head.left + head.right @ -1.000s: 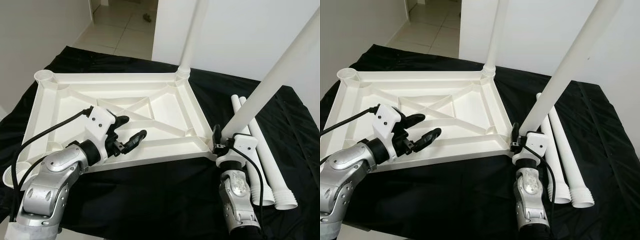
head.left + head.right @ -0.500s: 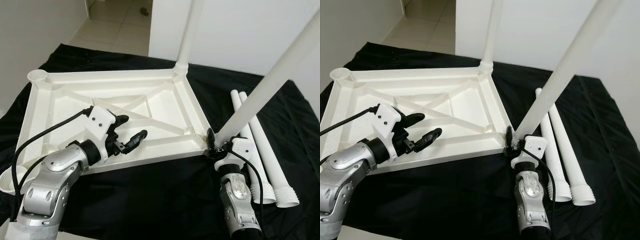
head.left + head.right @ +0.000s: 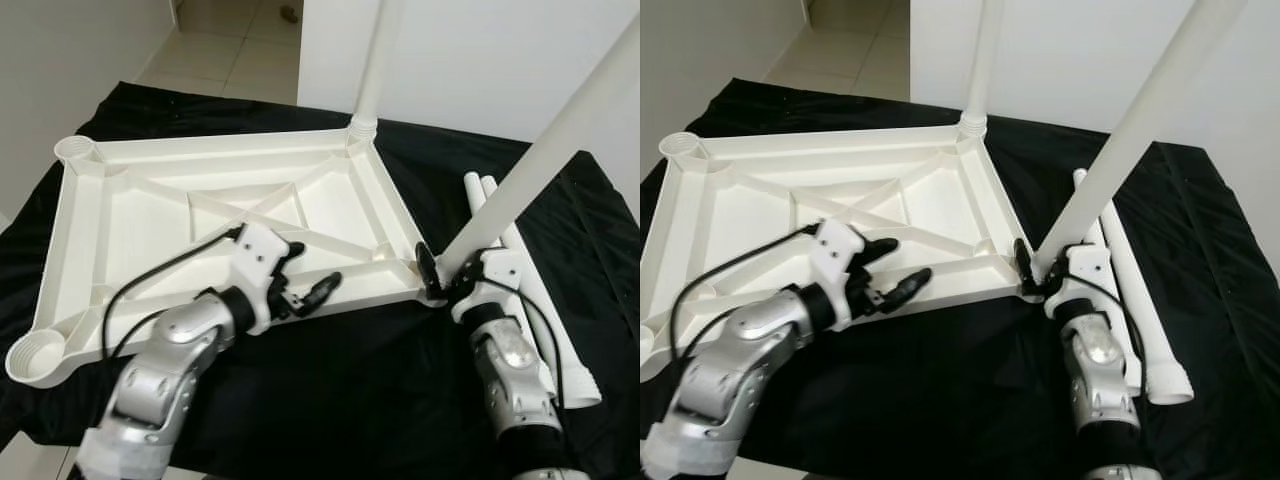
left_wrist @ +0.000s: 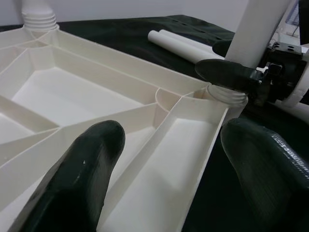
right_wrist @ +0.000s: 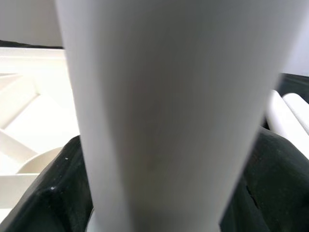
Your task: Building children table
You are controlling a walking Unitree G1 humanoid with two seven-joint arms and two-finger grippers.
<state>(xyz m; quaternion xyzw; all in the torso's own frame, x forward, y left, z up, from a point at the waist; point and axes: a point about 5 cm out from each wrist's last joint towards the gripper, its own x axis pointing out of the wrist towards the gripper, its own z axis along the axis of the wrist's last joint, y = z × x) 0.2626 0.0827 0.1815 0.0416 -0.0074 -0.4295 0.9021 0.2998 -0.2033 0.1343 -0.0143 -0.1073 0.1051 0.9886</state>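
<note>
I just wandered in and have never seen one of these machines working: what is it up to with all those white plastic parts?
The robot is putting together a small table. The white tabletop lies upside down on a black cloth. One leg already stands in the far corner. The right gripper is shut on a second leg, which leans with its foot at the near right corner socket. The left gripper hovers open over the tabletop's near edge. Two spare legs lie on the cloth to the right.
</note>
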